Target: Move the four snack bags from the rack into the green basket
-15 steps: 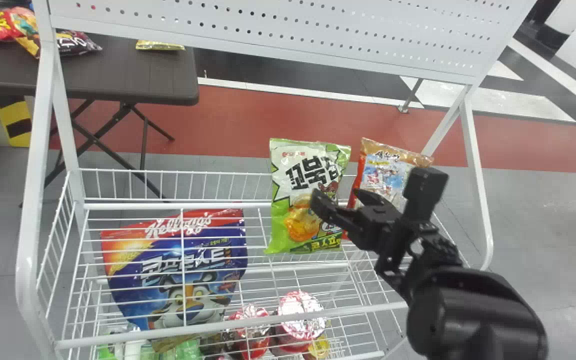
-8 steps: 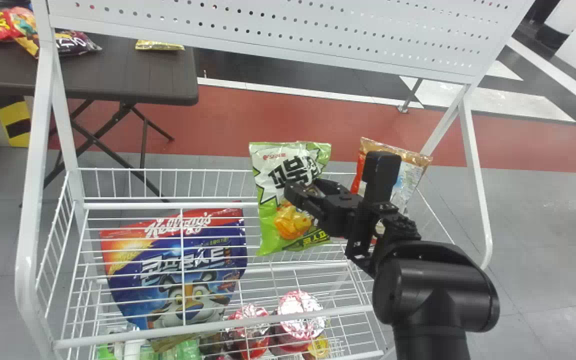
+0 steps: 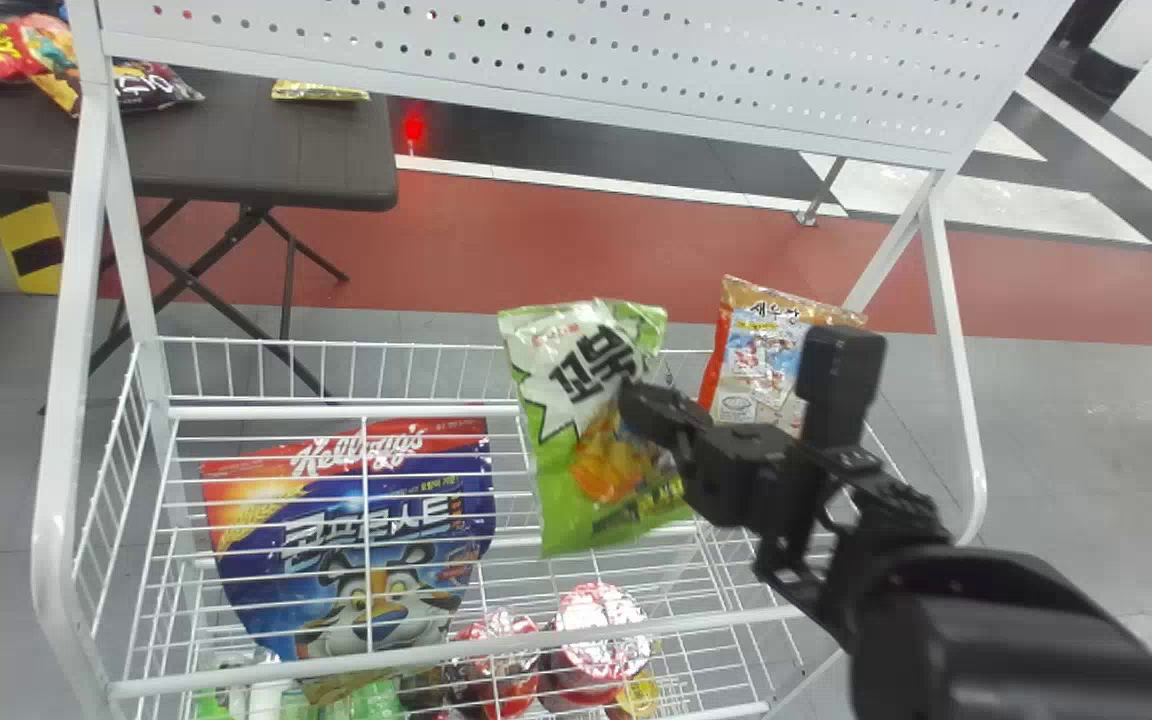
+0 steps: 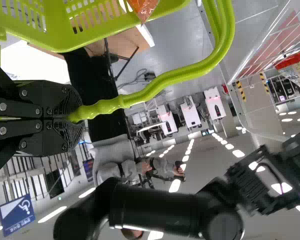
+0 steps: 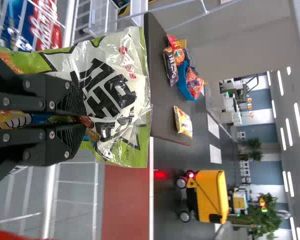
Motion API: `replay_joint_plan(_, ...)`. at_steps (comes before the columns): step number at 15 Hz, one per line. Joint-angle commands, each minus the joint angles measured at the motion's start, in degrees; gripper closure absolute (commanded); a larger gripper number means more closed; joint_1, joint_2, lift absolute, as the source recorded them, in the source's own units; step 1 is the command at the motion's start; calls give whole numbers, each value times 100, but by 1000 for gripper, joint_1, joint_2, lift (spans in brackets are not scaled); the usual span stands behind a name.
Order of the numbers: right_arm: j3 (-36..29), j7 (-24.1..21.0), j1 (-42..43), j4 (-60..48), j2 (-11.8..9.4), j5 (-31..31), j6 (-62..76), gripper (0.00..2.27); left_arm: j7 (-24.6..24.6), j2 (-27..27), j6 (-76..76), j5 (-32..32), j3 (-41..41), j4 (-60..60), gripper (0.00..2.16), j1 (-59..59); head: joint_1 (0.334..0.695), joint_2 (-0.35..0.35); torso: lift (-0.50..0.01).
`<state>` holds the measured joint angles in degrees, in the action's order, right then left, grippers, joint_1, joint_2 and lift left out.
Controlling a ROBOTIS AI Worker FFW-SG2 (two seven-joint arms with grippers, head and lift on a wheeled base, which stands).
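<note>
Green snack bag [image 3: 564,440], pinched in right gripper [image 3: 638,402]: now lower, more tilted, over rack [image 3: 386,658]. Green basket [image 4: 52,31]: handle clamped in left gripper [image 4: 74,119]. Orange-topped snack bag [image 3: 758,350]: rack's far right, partly screened by right gripper.

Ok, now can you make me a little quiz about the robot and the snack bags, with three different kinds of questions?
1. True or false: the right fingers are holding the green bag.
2. Fill in: the left fingers are holding the basket by its ____.
3. Pick one: where is the blue bag?
a) on the table
b) in the rack
c) in the basket

Key: 1 true; 2 handle; 3 b
</note>
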<state>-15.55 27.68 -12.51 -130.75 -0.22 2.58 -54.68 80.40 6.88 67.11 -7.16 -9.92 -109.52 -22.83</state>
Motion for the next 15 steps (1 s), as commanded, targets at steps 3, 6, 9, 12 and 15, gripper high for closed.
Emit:
replay_joint_plan(3,-827,27,-1193,-1875,22,1078,-2474,2108,-7,-3,0,13,16,-34,1585,-2,695,-350,0)
replay_joint_plan(6,-1302,97,-1817,-2613,27,1694,-3540,2108,-24,-11,18,39,7,-25,1585,7,695,-350,0)
replay_joint_plan(9,-1451,229,-2300,-2736,27,1948,-3540,2108,-24,-11,18,39,-2,-25,1585,-2,695,-350,0)
replay_joint_plan(12,-1152,221,-2564,-2429,14,1737,-3540,2108,-16,-3,18,30,-2,-43,1585,-28,695,-350,0)
replay_joint_plan(15,-563,238,-2775,-1980,-153,1509,-3540,2108,-7,-3,18,30,-19,-52,1585,-37,695,-350,0)
